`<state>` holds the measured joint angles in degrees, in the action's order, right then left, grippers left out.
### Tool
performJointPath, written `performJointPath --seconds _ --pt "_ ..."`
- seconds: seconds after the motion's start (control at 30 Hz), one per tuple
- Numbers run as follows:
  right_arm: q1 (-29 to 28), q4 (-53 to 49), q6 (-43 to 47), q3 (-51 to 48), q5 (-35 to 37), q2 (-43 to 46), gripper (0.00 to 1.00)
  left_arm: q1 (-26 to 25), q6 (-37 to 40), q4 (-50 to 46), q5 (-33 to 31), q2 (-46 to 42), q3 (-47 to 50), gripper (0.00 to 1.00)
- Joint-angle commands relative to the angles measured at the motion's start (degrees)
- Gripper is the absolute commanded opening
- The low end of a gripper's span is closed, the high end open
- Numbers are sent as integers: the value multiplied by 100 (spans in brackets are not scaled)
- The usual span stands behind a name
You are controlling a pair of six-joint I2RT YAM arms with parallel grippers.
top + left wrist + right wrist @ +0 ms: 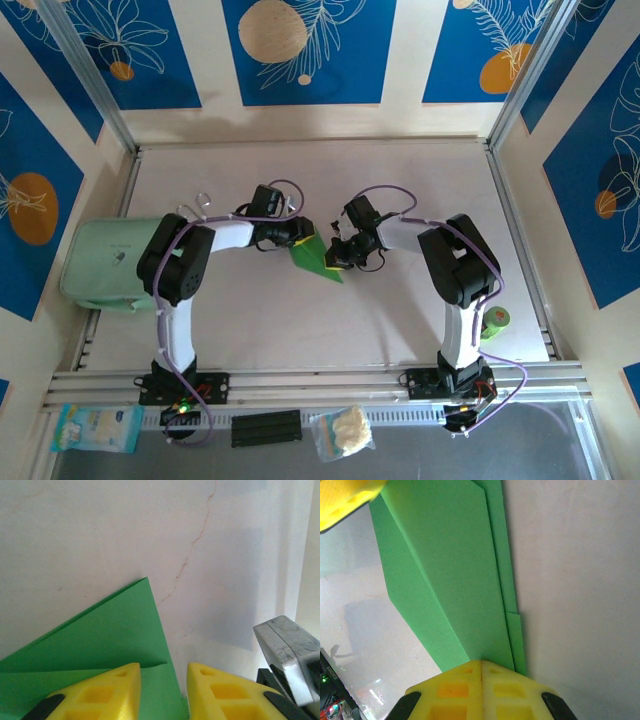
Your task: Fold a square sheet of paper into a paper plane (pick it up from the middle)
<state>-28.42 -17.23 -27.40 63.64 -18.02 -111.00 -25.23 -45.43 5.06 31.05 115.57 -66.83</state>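
Green paper plane [445, 580] pinched in right end effector [481, 664], mint pouch [100, 262] well apart.

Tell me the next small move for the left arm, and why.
Probably close the left gripper on the green paper. Its jaws stand apart with the paper's edge running between them, while the right gripper is shut on the folded end. A second pinch would likely steady the sheet for creasing.

Nothing legible on my cams. Dark mark on the mint pouch [100, 262], blue print on the packet [97, 428]: too small to read.
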Motion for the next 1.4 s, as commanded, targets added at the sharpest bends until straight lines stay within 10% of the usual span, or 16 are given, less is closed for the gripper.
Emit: performJointPath --seconds 0.0,0.7,1.37 --pt "38 -667 128 -148 287 -194 5 45 245 -84 -74 193 -133 31" --pt "110 -770 8 -400 486 -36 5 561 868 -709 -592 -174 -282 32" --pt "118 -918 -126 -299 536 -141 1 -727 -444 -59 -510 -802 756 13"
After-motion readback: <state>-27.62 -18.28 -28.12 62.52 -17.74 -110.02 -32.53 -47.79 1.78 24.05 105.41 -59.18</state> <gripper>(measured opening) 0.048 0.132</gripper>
